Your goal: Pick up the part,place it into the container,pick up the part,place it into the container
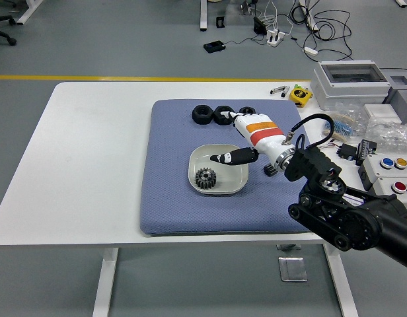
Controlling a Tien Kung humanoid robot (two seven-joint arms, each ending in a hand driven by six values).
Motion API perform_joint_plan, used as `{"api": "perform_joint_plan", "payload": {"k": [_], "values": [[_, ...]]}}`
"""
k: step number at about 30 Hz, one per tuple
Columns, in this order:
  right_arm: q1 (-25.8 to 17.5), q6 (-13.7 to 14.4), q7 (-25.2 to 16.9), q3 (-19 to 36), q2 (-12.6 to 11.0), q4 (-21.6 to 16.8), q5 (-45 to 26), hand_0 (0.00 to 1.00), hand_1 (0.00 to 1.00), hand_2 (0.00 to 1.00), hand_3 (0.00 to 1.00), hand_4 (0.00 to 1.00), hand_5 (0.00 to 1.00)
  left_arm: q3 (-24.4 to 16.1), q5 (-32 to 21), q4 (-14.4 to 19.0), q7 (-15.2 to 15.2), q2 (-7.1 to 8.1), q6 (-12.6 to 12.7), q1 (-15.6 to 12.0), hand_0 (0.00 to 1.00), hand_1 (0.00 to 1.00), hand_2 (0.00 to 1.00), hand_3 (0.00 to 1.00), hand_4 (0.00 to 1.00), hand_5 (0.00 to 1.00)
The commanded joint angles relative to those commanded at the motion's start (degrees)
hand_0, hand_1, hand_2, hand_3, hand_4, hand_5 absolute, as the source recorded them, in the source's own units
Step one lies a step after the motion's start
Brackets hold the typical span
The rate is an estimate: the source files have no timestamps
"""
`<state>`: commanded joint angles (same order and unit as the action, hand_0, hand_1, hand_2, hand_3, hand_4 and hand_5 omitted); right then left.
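A black gear (pixel 205 177) lies inside the white bowl (pixel 219 168) at frame centre, on the blue mat (pixel 170 205) covering the bench (pixel 91 152). Above the bowl's right rim, the right robot hand (pixel 246 140) hovers with fingers loosely extended, holding nothing. Three black nuts (pixel 221 115) sit in a row on the mat above it, the rightmost partly hidden.

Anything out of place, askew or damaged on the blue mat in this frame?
Nothing stands out. The gear lies flat inside the white bowl, the black nuts sit in a row at the mat's far edge, and the right hand hovers between them holding nothing.
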<state>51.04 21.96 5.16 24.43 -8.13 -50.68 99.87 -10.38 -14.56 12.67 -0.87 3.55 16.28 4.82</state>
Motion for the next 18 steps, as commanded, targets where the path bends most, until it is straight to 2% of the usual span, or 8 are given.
{"api": "perform_joint_plan", "payload": {"k": [2,3,8,9,10,14,15,18], "values": [[-0.3,-0.3,0.2,0.7,-0.8,1.2,-0.3,0.633,0.673,0.749,0.829,0.998,0.514,-0.1,0.2,0.0,-0.1,-0.02,0.0,-0.1,0.619,0.590,0.696,0.598,0.579,0.590],[-0.6,-0.5,0.2,1.0,-1.4,2.1,-0.6,0.513,0.612,0.690,0.737,0.998,0.495,-0.2,0.2,0.0,-0.1,-0.04,0.0,-0.1,0.618,0.588,0.696,0.598,0.582,0.591],[-2.0,-1.6,0.0,2.1,-3.6,4.8,-1.1,0.513,0.612,0.690,0.737,0.998,0.495,-0.4,0.4,0.0,-0.1,-0.10,0.1,-0.3,0.618,0.588,0.696,0.598,0.582,0.591],[-2.5,-1.7,0.0,2.2,-4.1,5.0,-1.3,0.438,0.569,0.654,0.673,0.981,0.484,-0.5,0.6,0.0,-0.2,-0.12,0.1,-0.3,0.618,0.587,0.692,0.598,0.583,0.591],[-2.9,-1.7,-0.1,2.3,-4.6,5.1,-1.3,0.438,0.569,0.654,0.673,0.981,0.484,-0.6,0.8,0.0,-0.3,-0.13,0.1,-0.4,0.618,0.587,0.692,0.598,0.583,0.591],[-4.1,-1.6,-0.4,2.0,-5.4,5.3,-1.5,0.438,0.569,0.654,0.673,0.981,0.484,-1.1,1.4,0.0,-0.5,-0.23,0.1,-0.6,0.618,0.587,0.692,0.598,0.583,0.591],[-4.5,-1.5,-0.5,1.8,-5.5,5.4,-1.6,0.390,0.539,0.630,0.651,0.971,0.479,-1.2,1.6,0.0,-0.6,-0.25,0.2,-0.6,0.619,0.590,0.694,0.598,0.583,0.591],[-5.2,-1.4,-0.6,1.2,-5.5,5.6,-1.8,0.390,0.539,0.630,0.651,0.971,0.479,-1.3,1.9,0.0,-0.7,-0.28,0.2,-0.8,0.619,0.590,0.694,0.598,0.583,0.591]]}}
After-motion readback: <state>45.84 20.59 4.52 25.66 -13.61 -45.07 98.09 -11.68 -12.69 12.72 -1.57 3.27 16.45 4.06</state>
